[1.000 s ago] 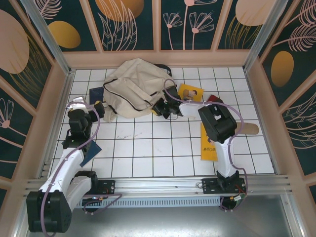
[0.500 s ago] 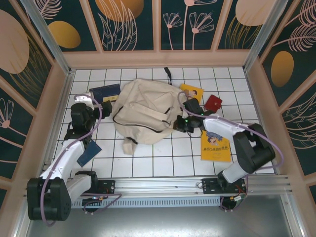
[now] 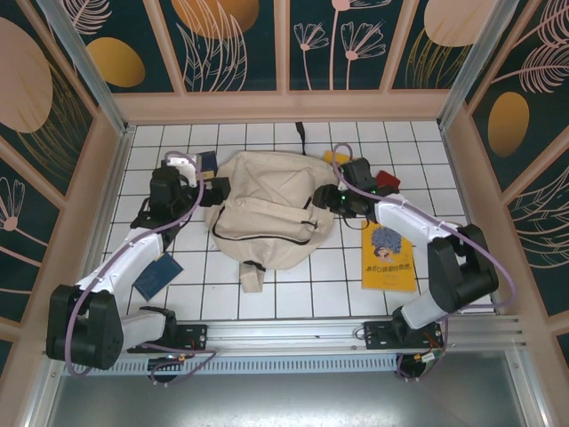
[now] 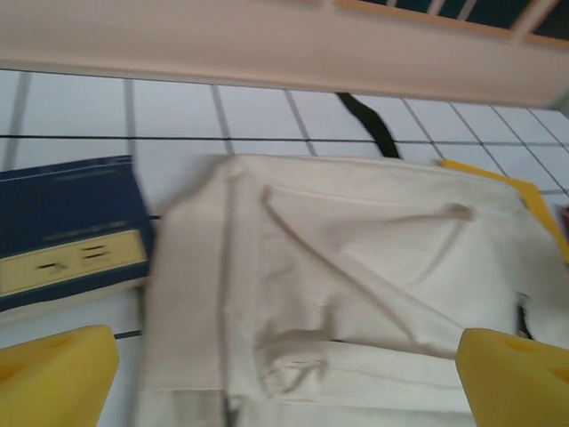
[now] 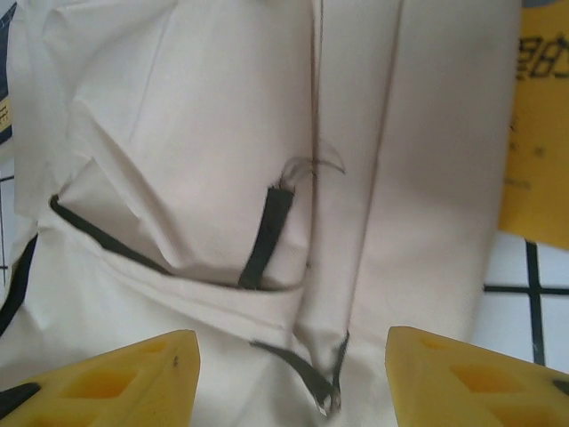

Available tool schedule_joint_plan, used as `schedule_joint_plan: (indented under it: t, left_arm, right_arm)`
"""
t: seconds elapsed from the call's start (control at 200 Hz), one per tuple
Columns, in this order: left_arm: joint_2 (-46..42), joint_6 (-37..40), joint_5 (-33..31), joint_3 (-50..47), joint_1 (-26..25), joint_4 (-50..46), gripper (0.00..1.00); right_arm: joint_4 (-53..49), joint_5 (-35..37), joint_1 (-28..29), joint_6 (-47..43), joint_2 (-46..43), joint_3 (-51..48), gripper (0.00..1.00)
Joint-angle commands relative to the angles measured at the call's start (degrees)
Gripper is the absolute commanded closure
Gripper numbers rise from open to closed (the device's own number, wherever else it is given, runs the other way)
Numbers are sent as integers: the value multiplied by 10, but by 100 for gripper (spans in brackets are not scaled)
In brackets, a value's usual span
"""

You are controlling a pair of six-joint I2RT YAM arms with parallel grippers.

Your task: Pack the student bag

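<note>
The student bag is a large cream backpack lying flat in the middle of the tiled floor, its black loop pointing to the back wall. My left gripper hovers at the bag's left edge, open; the left wrist view has cream fabric between its yellow fingertips. My right gripper is at the bag's right edge, open. In the right wrist view its yellow fingertips stand apart on either side of a fabric fold and a dark zipper pull, not touching them.
A blue book lies just left of the bag. A blue booklet sits near the left arm. A yellow book lies at the right, with a red item and a yellow item behind the right gripper. Wooden walls surround the floor.
The bag has slid from the back left to the middle and spread out flat. The right gripper went from shut to open. The left gripper moved right to the bag's left edge.
</note>
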Motion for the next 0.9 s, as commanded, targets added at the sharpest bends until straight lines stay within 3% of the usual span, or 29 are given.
schedule_joint_plan:
  t: [0.0, 0.295, 0.405, 0.615, 0.735, 0.895]
  left_arm:
    - [19, -187, 5, 23, -61, -5, 5]
    - [103, -274, -22, 88, -242, -42, 18]
    - [130, -291, -38, 103, -279, -53, 28]
    - [191, -296, -27, 125, -310, -59, 32]
    - [222, -282, -28, 160, -325, -86, 37]
    - [236, -283, -37, 153, -341, -93, 46]
  right_arm:
    - [7, 7, 3, 14, 30, 24, 43]
    - [55, -87, 1, 29, 173, 100, 49]
    - [56, -79, 2, 33, 229, 153, 51]
    - [52, -75, -9, 20, 311, 257, 53]
    - [36, -71, -18, 10, 284, 263, 53]
    - [28, -82, -36, 5, 178, 170, 52]
